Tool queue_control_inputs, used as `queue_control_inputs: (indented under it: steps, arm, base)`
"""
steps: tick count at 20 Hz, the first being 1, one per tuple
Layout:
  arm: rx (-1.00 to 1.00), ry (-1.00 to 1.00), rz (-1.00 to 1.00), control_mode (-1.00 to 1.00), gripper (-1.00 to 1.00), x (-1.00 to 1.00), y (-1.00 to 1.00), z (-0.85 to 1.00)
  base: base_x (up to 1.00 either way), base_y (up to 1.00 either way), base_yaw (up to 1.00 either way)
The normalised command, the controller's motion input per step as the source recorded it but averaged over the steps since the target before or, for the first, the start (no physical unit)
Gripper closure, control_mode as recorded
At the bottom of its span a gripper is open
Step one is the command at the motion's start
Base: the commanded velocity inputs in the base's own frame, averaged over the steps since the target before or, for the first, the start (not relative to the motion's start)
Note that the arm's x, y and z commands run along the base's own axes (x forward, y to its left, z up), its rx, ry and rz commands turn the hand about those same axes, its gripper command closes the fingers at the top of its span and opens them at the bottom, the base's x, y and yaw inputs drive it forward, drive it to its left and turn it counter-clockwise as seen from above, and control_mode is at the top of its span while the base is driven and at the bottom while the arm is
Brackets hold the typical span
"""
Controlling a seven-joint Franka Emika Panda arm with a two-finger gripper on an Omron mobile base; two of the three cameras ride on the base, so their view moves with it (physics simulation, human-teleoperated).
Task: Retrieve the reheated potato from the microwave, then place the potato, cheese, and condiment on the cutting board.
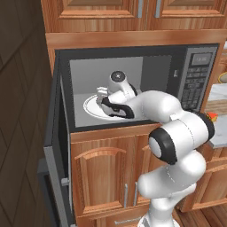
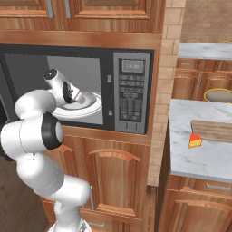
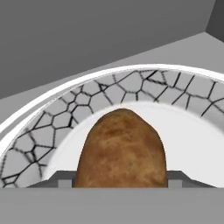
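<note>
Inside the open microwave [image 1: 195,75], the potato [image 3: 121,151] lies on a white plate [image 3: 65,122] at six o'clock, between the gripper [image 3: 120,183] fingers; whether they clench it, I cannot tell.

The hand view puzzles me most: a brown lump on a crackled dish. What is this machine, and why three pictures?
It is a white robot arm in a computer-drawn kitchen. Two pictures come from cameras behind it, left and right; the third looks out from its hand. The arm reaches into the open microwave, where a white plate lies. The brown lump is a potato on that plate, sitting between the two fingers of the tool; whether it is gripped yet I cannot tell. On the counter to the right lie a cheese wedge and a wooden cutting board.
</note>
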Motion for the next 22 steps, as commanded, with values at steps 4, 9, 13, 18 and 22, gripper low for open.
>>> queue_control_inputs:
  steps: [4, 9, 13, 18, 22]
  arm:
    - [0.02, -0.15, 0.00, -1.00, 1.00, -0.42, 0.00, -0.01]
    - [0.01, -0.14, 0.01, -1.00, 1.00, -0.47, -0.03, 0.14]
    - [0.04, 0.00, 0.09, -1.00, 1.00, -0.55, -0.13, 0.40]
    - [0.02, 0.08, 0.14, -1.00, 1.00, -0.54, -0.09, 0.57]
    - [0.00, 0.01, 0.21, -1.00, 1.00, -0.77, -0.12, 0.49]
  base:
    - [0.00, 0.00, 0.00]
    - [0.00, 0.00, 0.00]
    - [0.00, 0.00, 0.00]
    - [0.00, 0.00, 0.00]
    - [0.00, 0.00, 0.00]
